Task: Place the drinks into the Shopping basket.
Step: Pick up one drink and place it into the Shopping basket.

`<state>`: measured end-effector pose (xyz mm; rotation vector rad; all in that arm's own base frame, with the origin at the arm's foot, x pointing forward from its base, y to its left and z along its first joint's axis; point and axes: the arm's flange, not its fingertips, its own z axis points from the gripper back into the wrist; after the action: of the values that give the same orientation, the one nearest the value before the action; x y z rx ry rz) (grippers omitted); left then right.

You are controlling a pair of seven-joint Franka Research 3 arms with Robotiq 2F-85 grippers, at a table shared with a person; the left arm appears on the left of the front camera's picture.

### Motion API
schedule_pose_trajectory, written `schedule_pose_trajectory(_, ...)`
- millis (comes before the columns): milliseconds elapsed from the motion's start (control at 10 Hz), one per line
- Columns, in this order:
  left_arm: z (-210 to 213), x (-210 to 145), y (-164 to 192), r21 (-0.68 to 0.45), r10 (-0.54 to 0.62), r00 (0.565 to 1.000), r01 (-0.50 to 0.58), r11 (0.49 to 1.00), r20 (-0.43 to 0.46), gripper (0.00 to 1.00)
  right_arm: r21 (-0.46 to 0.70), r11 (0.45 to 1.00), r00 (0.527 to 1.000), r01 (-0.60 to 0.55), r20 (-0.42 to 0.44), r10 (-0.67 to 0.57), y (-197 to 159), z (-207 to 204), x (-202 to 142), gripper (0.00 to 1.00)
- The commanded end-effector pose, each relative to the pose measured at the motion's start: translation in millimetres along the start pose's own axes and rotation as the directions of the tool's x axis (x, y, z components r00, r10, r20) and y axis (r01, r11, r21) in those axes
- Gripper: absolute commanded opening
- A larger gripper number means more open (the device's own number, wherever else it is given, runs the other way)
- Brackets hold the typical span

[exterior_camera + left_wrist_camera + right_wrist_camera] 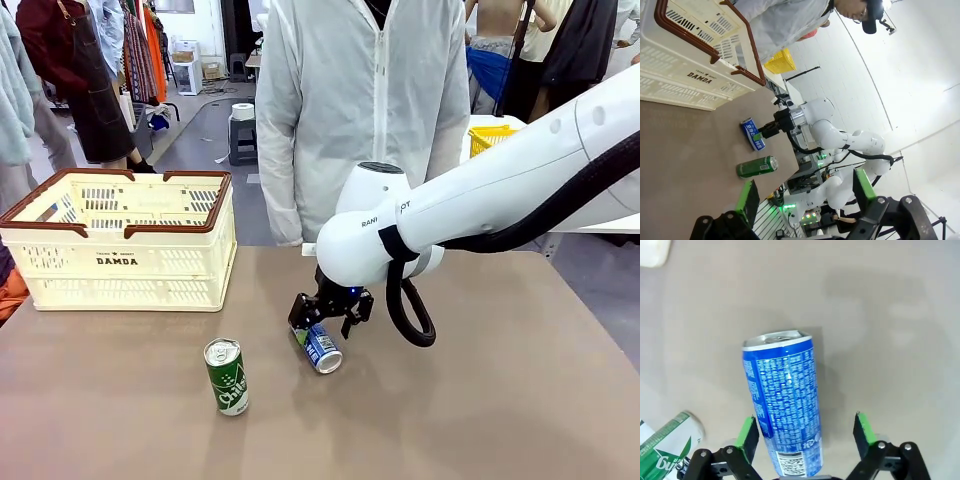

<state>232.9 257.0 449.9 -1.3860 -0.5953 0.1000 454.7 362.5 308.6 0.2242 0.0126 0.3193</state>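
Cans weren't in the basket [120, 262] yet: the blue can [322, 348] lay between the parted fingers of my right gripper [322, 322], the green can [227, 377] at its eight o'clock. At ten o'clock the basket looked empty, I think. My left gripper [805, 192] gaped too.

Brown tabletop [500, 400], grey floor [200, 130] bhd, clothes rack [140, 50] far L, yellow basket [490, 137] R

Blue can [322, 348] lying, green can [228, 377] upright, nr basket [130, 285].

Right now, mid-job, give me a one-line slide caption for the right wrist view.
Right gripper open astride the blue can on the table, green can at the frame's edge.
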Motion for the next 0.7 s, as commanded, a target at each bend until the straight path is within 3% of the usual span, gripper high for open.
schedule_pose_trajectory(0, 1, 1, -2, -0.021, -0.023, 1.000, 0.023, 1.000, 0.013, 1.00, -0.044, 0.999, 1.000, 0.028, -0.004, -0.028, 7, 5, 1, 1.00)
schedule_pose_trajectory(600, 1, 1, -2, -0.021, -0.023, 1.000, 0.023, 1.000, 0.013, 1.00, 0.040, 0.999, 1.000, -0.026, 0.000, 0.027, 13, 33, -5, 1.00)
